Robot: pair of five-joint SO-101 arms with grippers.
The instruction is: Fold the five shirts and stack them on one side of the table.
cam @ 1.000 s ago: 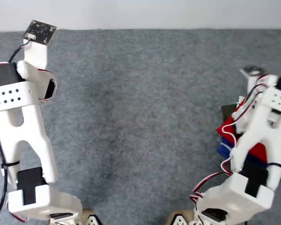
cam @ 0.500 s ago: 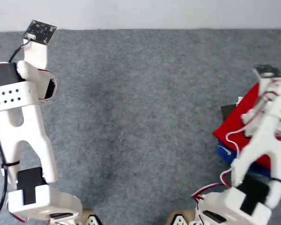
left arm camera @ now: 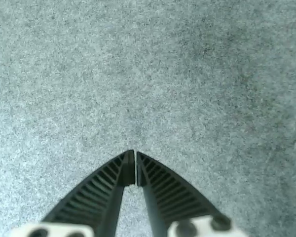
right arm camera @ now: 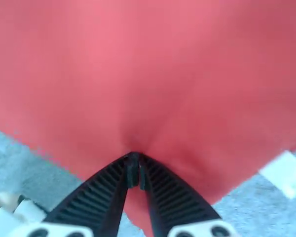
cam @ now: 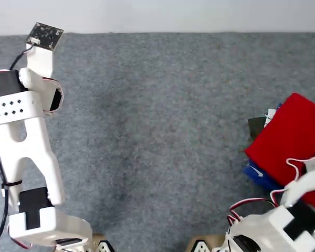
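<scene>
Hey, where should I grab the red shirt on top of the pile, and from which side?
Pinch the red shirt at the edge facing the middle of the table, coming in low from that open side. It lies flat on a blue shirt with that edge exposed; a pinch mid-cloth would probably just bunch it.

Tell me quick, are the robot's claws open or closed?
Left gripper: closed, holding nothing.
Right gripper: closed, tips on the red shirt; whether it pinches cloth cannot be told.
</scene>
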